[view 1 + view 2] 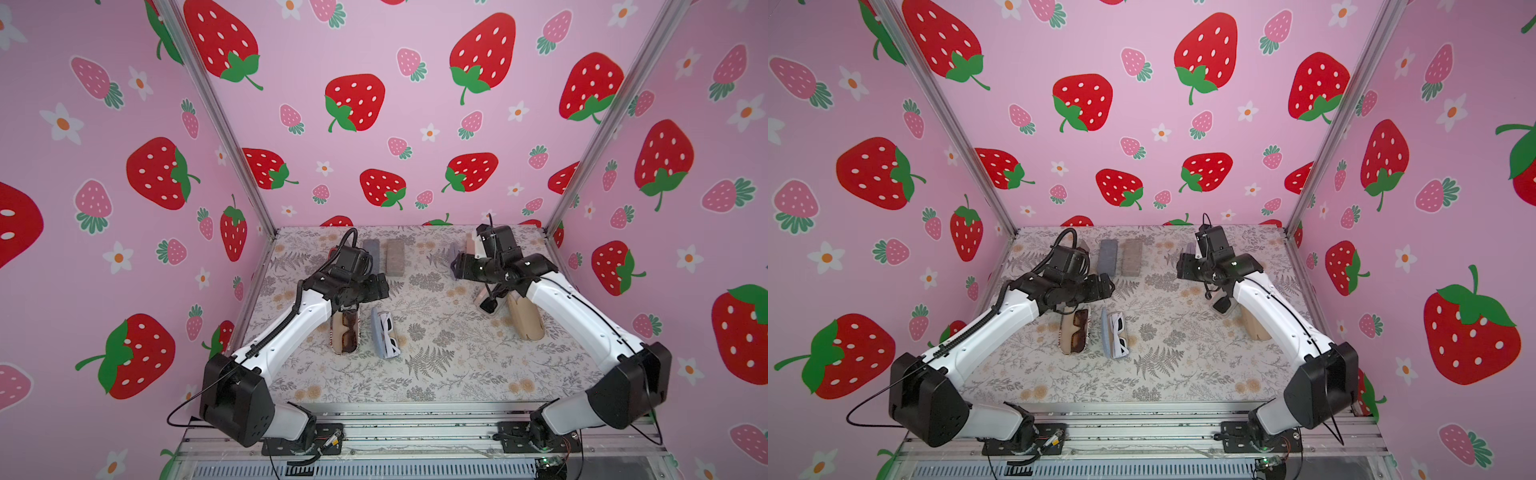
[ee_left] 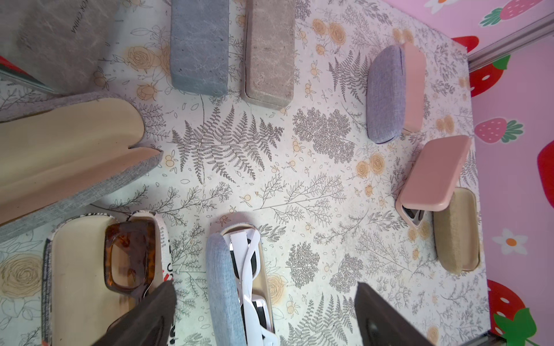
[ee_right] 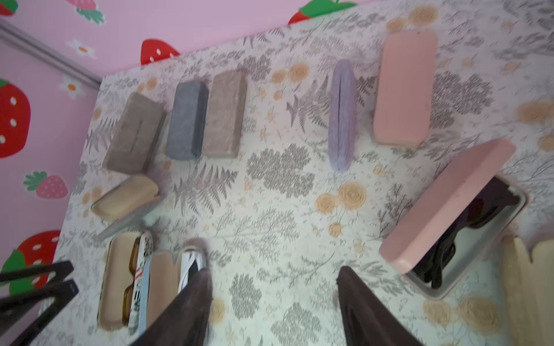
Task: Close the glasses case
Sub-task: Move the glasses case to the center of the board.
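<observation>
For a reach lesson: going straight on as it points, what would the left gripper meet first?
Likely the open blue case holding white sunglasses, which lies between the left gripper's open jaws; depth is unclear.

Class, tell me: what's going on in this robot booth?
Two robot arms work at closing glasses cases. The left arm hovers, jaws open, near the open blue fabric case with white sunglasses. The right arm, jaws open, hovers near the half-open pink hard case. Neither holds anything. The grey stone-look case behind is shut.
</observation>
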